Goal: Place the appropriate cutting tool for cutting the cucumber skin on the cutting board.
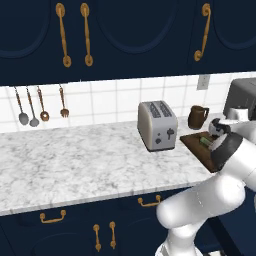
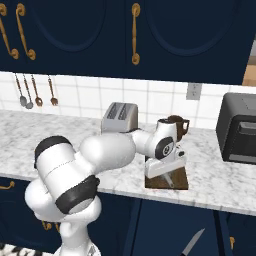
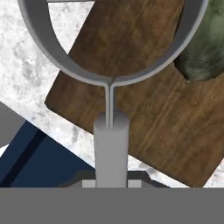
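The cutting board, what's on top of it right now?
On the cutting board lies the dark green cucumber, near one edge. The grey cutting tool, held in the shut gripper, hangs over the board; whether it touches the wood cannot be told.

The white arm rises from the lower left of the right base view, bends at a bulky dark-banded elbow, and reaches toward frame centre. Its forearm runs level to a dark-jointed wrist, from which the hand tilts downward. The gripper (image 2: pixel 167 176) hangs low at centre, jaws closed on the cutting tool (image 3: pixel 111 144), whose grey handle stands at bottom centre of the hand view. In the left base view, the arm fills the lower right corner.
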Controlling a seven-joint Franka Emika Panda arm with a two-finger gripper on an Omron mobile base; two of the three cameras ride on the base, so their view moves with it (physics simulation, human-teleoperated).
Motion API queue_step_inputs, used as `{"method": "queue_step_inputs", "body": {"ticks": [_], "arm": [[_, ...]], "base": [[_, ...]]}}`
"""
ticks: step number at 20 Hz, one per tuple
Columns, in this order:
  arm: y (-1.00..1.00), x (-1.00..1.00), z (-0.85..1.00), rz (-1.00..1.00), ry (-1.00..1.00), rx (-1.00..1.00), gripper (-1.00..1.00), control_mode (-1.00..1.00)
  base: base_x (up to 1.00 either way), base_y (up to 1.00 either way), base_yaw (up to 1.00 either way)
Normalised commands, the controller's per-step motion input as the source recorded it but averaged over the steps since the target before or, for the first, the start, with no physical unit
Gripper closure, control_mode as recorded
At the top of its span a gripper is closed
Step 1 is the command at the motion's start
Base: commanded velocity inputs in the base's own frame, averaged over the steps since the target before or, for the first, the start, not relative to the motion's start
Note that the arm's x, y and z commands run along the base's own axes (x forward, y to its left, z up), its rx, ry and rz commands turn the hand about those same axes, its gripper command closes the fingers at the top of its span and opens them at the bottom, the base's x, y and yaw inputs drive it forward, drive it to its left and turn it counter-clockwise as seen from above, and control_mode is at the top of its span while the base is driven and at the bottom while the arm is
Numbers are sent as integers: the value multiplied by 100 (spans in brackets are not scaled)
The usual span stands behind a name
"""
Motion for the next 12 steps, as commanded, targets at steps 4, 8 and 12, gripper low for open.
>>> {"method": "queue_step_inputs", "body": {"ticks": [4, 8, 12], "arm": [[12, 86, -54, 11, 12, 0, 100, -100], [14, 72, -60, 13, 11, 4, 100, -100], [15, 27, -43, 11, 2, 6, -100, -100]], "base": [[0, 0, 0], [0, 0, 0], [0, 0, 0]]}}
